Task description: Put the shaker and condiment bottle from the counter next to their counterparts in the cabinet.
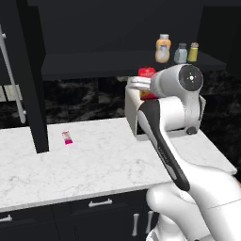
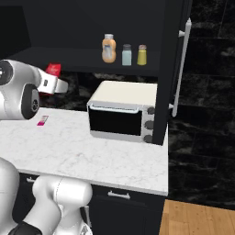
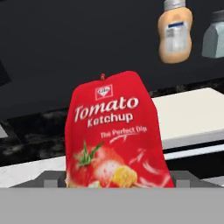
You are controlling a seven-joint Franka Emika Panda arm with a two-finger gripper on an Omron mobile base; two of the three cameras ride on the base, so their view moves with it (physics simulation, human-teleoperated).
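- The ketchup bottle (image 3: pixel 114 135) sits right in front of the hand camera, upright, its long axis vertical, clamped at its base by the end effector (image 1: pixel 147 84); you see it lifted above the surface (image 1: pixel 94 160), at about the height of the cream oven top.
- Your coming move turns on this: the cabinet shelf (image 1: pixel 94 63) lies above and to the right of the bottle, and the orange bottle (image 1: pixel 163 49) stands up and right in the hand view, so you most likely need to raise and carry it that way.
- The grey-blue shaker (image 1: pixel 180 53) already stands on the shelf, between the orange bottle and the yellow-green shaker (image 1: pixel 193 52), all three close in a row.
- The free shelf space looks to be left of the orange bottle.
- The ketchup bottle is glossy red, soft-looking, narrowing to the top, with a printed tomato label; it may squash or tilt under a firm squeeze.
- The surface is white veined marble, hard and smooth; a small pink packet (image 1: pixel 67 137) lies on it, well apart from the oven (image 2: pixel 121 117).
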